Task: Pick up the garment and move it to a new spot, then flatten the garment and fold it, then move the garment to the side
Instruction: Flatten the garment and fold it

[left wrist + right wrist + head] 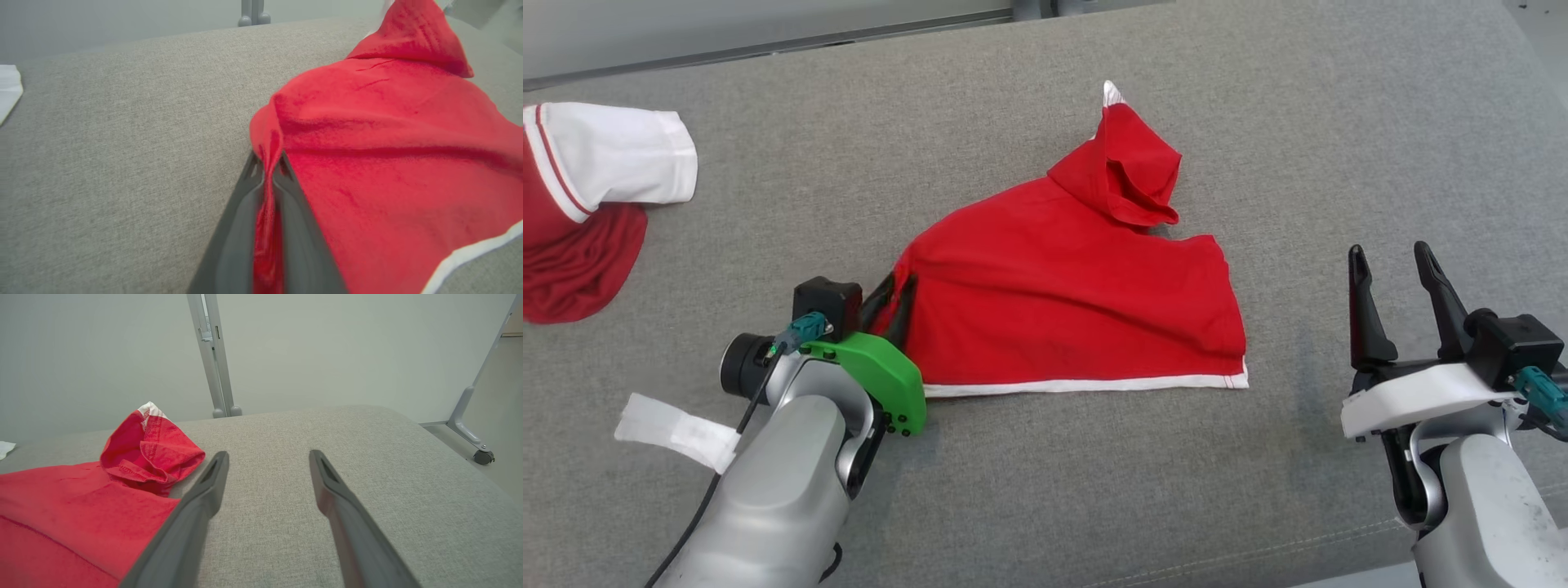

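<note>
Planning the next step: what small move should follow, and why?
Probably open the left claw to let go of the red shirt and draw the claw back: the left claw is shut on one edge, and one pinch alone would likely lift it bunched.

Probably a robot test lab, not a home: plain pale partition panels (347, 351) held by grey metal posts (212, 367), 1 angled leg (461, 412) ending in a caster (483, 457) on a smooth floor (506, 433), stand behind a wide grey fabric-covered surface (1258, 474) with a stitched seam (1258, 554) along its near edge.
</note>
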`<state>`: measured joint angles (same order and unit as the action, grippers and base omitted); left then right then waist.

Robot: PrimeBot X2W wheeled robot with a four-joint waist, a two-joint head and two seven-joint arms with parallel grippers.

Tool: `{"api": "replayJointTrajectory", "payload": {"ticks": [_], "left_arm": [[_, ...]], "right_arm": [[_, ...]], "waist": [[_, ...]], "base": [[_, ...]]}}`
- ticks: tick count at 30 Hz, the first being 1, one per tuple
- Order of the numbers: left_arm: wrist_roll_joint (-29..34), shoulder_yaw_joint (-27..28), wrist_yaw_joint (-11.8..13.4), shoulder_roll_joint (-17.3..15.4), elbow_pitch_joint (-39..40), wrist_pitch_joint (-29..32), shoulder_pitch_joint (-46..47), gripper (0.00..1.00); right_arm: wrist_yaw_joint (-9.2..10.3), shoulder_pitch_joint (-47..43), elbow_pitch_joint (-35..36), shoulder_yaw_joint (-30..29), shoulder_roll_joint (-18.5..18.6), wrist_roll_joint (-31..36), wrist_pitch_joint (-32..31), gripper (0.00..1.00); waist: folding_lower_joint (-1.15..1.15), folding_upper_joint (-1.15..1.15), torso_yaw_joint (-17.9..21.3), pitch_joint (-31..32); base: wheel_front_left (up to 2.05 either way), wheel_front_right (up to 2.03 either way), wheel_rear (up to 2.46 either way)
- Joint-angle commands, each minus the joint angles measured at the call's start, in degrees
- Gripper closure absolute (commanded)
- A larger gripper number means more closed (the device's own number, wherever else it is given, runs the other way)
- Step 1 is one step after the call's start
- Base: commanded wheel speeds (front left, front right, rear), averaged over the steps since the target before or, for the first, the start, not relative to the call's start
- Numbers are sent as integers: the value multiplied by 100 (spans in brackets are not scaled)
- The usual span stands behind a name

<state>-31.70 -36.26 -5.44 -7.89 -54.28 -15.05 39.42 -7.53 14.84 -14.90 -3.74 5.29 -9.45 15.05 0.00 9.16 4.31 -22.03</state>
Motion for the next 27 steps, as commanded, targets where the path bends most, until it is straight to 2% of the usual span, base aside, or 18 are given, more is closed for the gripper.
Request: {"api": "replayJointTrajectory", "payload": {"ticks": [1,6,19,27], "left_arm": [[41,57,57,-42,86,-17,-108,0],[156,368,144,-99,661,-11,-461,0],[675,1518,457,-258,2795,-10,-1953,0],[944,2031,609,-168,3747,-10,-2952,0]], "right_arm": [[8,-70,43,-6,-3,47,21,0],[8,-156,175,14,-47,142,21,0],[8,-449,634,263,-124,386,21,0],[8,-733,692,485,-170,525,21,0]], "waist": [[0,0,-71,78],[0,0,-199,277],[0,0,-394,904],[0,0,-440,1203]], "base": [[0,0,0],[0,0,0],[0,0,0],[0,0,0]]}}
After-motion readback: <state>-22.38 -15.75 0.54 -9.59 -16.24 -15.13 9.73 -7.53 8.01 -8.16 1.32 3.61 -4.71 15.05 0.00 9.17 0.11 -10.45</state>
